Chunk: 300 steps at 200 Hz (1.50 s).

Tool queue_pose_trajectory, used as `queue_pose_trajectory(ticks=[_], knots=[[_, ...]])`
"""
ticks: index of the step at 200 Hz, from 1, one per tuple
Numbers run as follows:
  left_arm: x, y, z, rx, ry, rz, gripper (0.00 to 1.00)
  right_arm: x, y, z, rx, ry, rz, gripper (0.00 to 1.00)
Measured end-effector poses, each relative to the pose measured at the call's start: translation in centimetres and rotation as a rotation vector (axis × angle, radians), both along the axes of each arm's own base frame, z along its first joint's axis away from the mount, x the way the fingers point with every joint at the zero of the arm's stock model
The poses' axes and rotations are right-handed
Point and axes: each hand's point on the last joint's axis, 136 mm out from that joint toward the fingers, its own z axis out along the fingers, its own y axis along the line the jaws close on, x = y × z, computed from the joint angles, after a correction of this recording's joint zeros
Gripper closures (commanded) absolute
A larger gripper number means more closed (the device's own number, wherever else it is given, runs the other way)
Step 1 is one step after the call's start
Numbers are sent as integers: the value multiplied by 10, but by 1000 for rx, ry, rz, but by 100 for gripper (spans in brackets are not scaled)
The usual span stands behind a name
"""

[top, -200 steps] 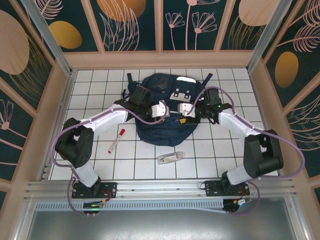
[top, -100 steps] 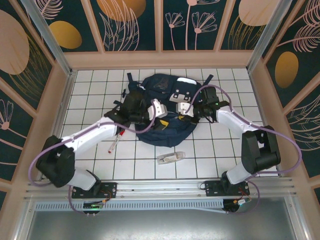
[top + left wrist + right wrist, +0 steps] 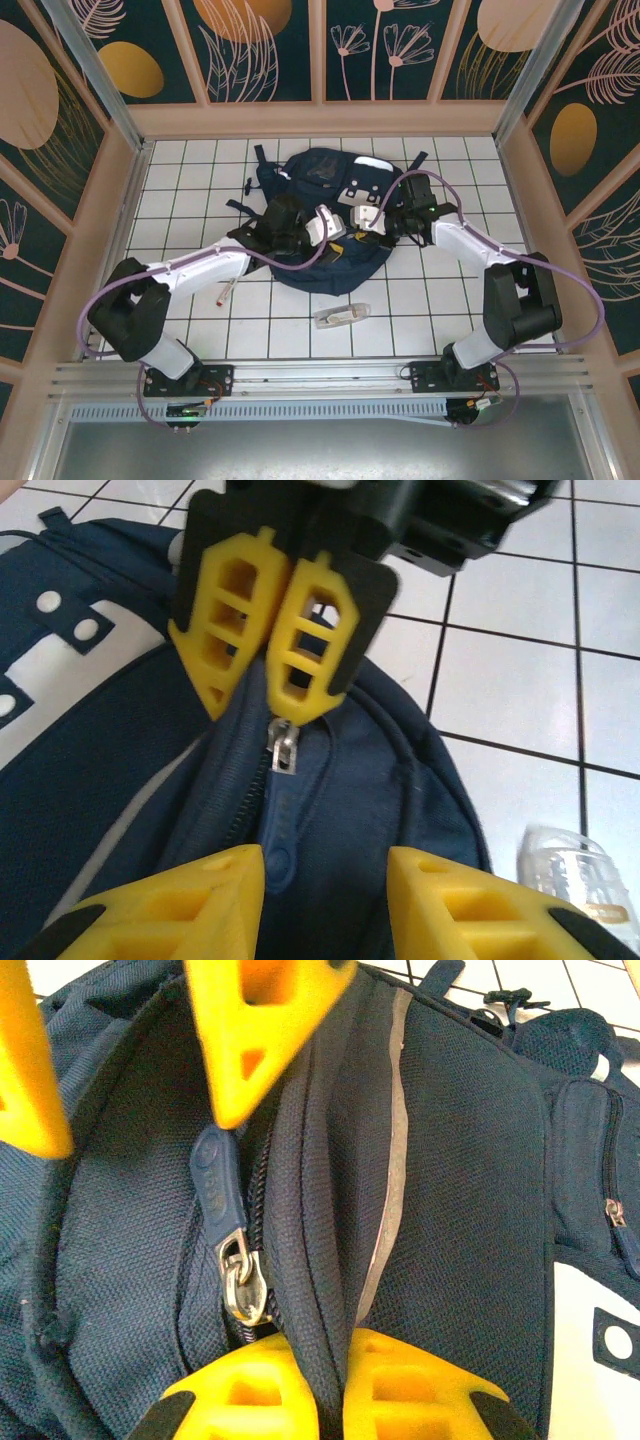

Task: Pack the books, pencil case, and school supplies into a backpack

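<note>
The right claw (image 3: 330, 1396) is pressed together on a raised fold of the backpack (image 3: 318, 172), right beside the zip line. The left claw (image 3: 325, 900) faces it with its fingers spread and nothing between them but the zip seam below. The metal zip pull (image 3: 240, 1285) and its blue rubber tab lie just in front of the right claw's tips, with one left fingertip (image 3: 265, 1020) hanging over the top of the tab. The two claws nearly meet, and the pull sits in the short stretch between them.

The backpack lies flat under both claws on the white tiled table (image 3: 180, 180). A clear case (image 3: 341, 315) lies on the tiles on the near side of the claws, just off the backpack's edge. A marker pen (image 3: 222, 294) lies well behind the left claw, under that arm's forearm, which hides its red end.

A second ago the pen lay clear of the arm, and the left forearm has since swung over its red end. The right claw was then partly spread and has since closed. The clear case has stayed in its place.

The rubber tab has a raised mark on it, too blurred to read.
</note>
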Motion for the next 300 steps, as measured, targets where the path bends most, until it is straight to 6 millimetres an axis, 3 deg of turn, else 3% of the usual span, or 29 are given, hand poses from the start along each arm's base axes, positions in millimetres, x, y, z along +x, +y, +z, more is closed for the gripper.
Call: queue_pose_trajectory(ticks=[56,91,161,197,241,246,258,263,283,300], knots=[[11,-2,-11,26,3,27,69,-2,3,-3,-43,-27,0,100],[16,-6,-18,33,32,22,100,-4,2,-4,-74,-46,-10,100],[6,-4,-16,47,3,-36,100,-10,-1,-2,-67,-72,-8,100],[15,35,-11,45,4,28,100,-10,-3,7,-52,-108,-3,100],[33,89,-31,97,24,202,100,-9,-9,4,-46,-140,-12,100],[35,94,-34,101,29,221,100,-10,-10,4,-44,-144,-14,93],[38,100,-37,106,39,246,100,-10,-11,5,-37,-153,-22,64],[38,102,-37,105,44,252,100,-11,-12,6,-32,-155,-22,56],[43,110,-38,96,69,285,100,-18,-15,16,15,-133,-48,44],[43,110,-34,64,88,296,100,-24,-2,35,98,-95,-64,39]])
